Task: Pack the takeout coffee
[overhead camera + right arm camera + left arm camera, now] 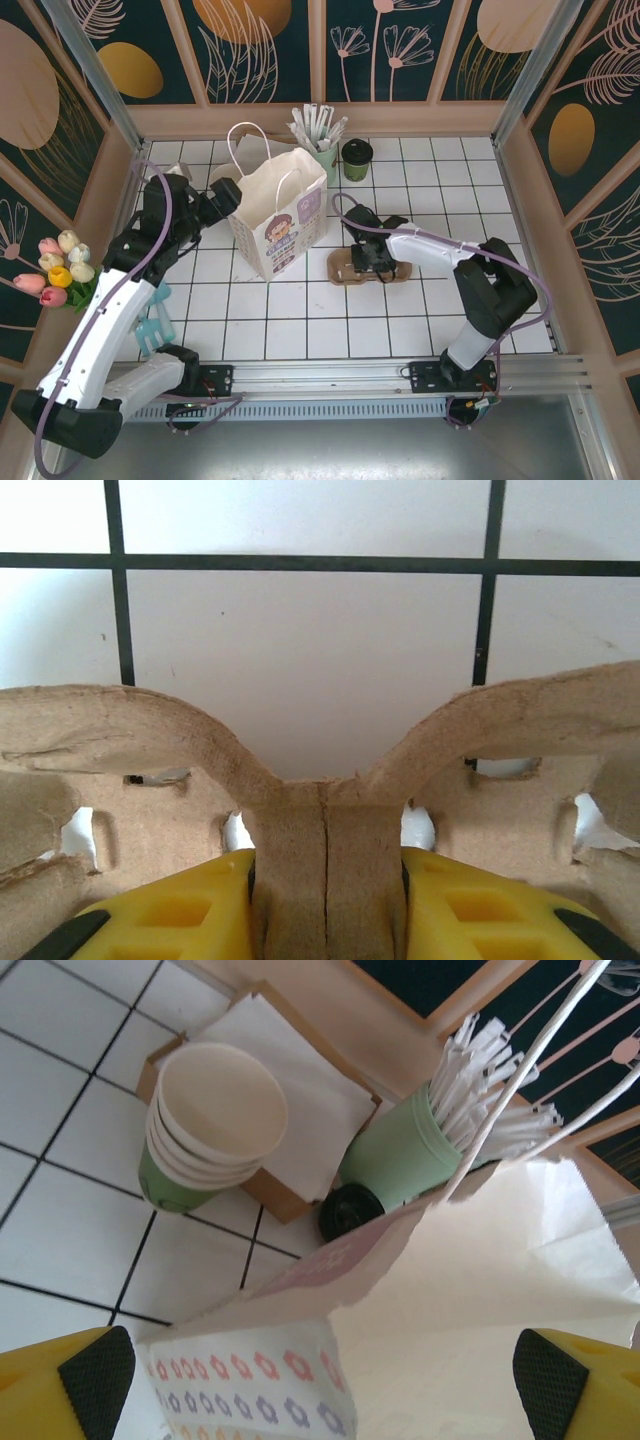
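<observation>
Standing mid-bench in the top view, a white paper bag gapes upward on the white-tiled bench. It bears a cartoon figure and a purple patch whose writing is too small to read. At the bag's 1 o'clock a mint holder is full of white sticks. Just beside it, at its 3 o'clock, stands the takeout coffee, green-sided with its black lid on. At the bag's 4 o'clock lies a cardboard carrier, with the right jaws on its middle. The left jaws sit at the bag's 9 o'clock.

From the left wrist, the left jaws are released wide before the bag's mouth, whose flap shows rows of small red and purple flowers. At 11 o'clock a stack of cream-rimmed cups touches a brown tray of white napkins. The coffee's lid peeps past the bag's edge.

From the right wrist, the right jaws are clenched on the carrier's upright middle rib.
</observation>
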Controlling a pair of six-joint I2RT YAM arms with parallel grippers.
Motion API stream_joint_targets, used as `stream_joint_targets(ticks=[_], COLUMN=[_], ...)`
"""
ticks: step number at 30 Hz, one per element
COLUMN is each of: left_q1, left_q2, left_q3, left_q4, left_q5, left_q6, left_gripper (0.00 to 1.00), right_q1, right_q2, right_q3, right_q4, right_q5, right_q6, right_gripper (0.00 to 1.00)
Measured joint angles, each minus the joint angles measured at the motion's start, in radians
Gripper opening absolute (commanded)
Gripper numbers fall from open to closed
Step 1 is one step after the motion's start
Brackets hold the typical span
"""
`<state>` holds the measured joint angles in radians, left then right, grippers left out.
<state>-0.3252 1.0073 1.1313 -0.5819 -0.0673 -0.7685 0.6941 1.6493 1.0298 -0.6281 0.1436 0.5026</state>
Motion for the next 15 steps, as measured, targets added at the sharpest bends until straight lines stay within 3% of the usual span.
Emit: stream_joint_targets(ticks=[7, 15], left_q1=[0.025, 0.028], left_q2=[0.108, 0.283], left_q3=[0.121, 0.24], left_q4=[0.041, 0.085], left_q5=[-0.045, 0.078], left_q6=[0.124, 0.352], left_gripper=[0.97, 0.9], right_q1=[-0.042, -0.2], right_q2=[-0.093, -0.237], right_q3=[0.06, 0.129], right_q4=[-0.073, -0.087], right_q5=[0.024, 0.013], right_q6=[-0.04, -0.084], right_gripper=[0.33, 0.33])
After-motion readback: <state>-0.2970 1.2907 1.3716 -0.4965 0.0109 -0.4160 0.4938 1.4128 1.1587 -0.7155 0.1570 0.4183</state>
